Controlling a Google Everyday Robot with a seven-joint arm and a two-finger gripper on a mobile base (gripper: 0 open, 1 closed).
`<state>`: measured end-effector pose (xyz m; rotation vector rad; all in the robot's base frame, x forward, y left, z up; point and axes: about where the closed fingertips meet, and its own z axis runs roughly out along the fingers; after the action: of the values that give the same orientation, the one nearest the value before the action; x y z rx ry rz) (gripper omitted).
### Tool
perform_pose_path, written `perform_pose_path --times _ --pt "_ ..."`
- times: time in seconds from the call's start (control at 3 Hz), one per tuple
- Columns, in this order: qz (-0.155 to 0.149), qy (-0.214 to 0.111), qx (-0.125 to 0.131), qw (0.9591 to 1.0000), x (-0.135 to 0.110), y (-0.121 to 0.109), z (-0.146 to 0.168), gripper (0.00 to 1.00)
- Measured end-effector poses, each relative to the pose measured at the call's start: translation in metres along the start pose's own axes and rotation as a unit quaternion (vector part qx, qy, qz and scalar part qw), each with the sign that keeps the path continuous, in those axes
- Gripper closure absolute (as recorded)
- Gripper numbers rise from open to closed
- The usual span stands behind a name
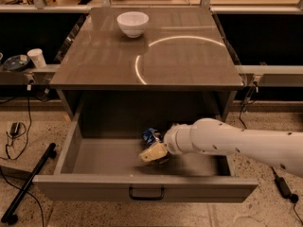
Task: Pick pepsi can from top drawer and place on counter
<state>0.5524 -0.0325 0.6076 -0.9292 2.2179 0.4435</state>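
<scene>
- The top drawer [104,156] stands pulled out under the surface [184,67], with its plain grey inside showing and a small dark handle [147,193] on the front panel.
- The pepsi can [151,135] is inside the drawer, a little right of its middle. It is small and blue with pale marks, and its near side is hidden.
- The gripper [153,153], pale tan on a white arm [236,143] reaching in from the right, is low in the drawer against the can's near side. I cannot tell whether it is open or closed.
- A white bowl [132,22] sits at the back of the surface, a little left of the middle.

Arm [236,143] stretched left, end effector [152,152] in drawer [94,157]
</scene>
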Motion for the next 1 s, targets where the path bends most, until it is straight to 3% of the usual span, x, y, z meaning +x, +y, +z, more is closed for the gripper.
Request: perform_pose_path --times 1.0 --pt "0.000 0.000 0.000 1.0000 0.0000 0.0001 0.0000 0.69"
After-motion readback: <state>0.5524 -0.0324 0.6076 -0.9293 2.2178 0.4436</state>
